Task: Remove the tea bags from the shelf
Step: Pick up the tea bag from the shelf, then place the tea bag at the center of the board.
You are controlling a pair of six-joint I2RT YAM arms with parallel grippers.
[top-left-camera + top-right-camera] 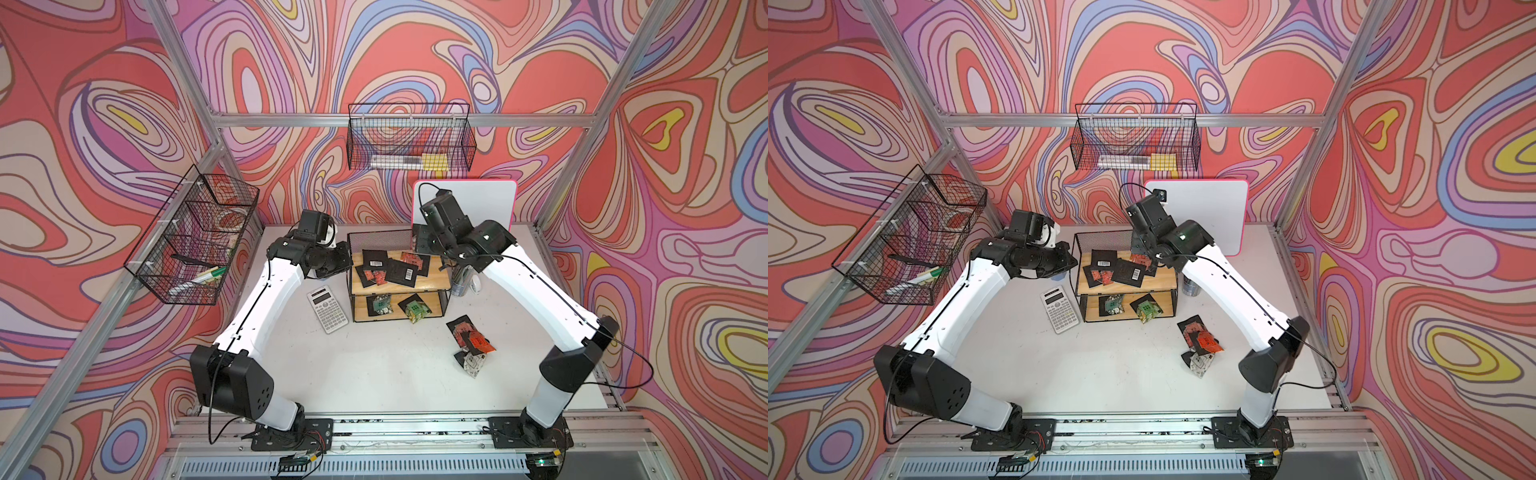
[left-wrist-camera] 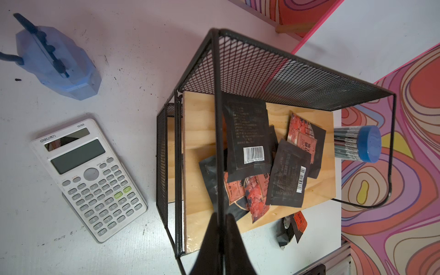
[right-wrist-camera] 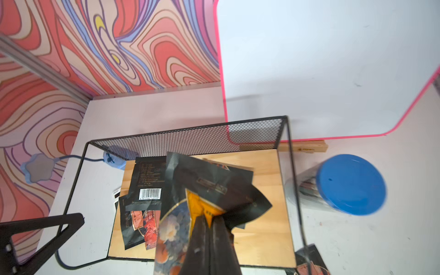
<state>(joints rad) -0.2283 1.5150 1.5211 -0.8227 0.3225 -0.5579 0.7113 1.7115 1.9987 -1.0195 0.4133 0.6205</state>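
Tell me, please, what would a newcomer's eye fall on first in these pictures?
The swirling red, pink and purple walls catch the eye first. Toward the back of the white table stands the shelf, tea bags strewn on both its boards and a small heap on the table beside it. The right gripper is shut on one tea bag above the top board; the left gripper clamps the shelf's wire frame.

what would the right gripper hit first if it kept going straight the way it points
Probably the shelf top board or the tea bags on it; the right gripper, shut on one tea bag, angles down at them. Depth unclear.
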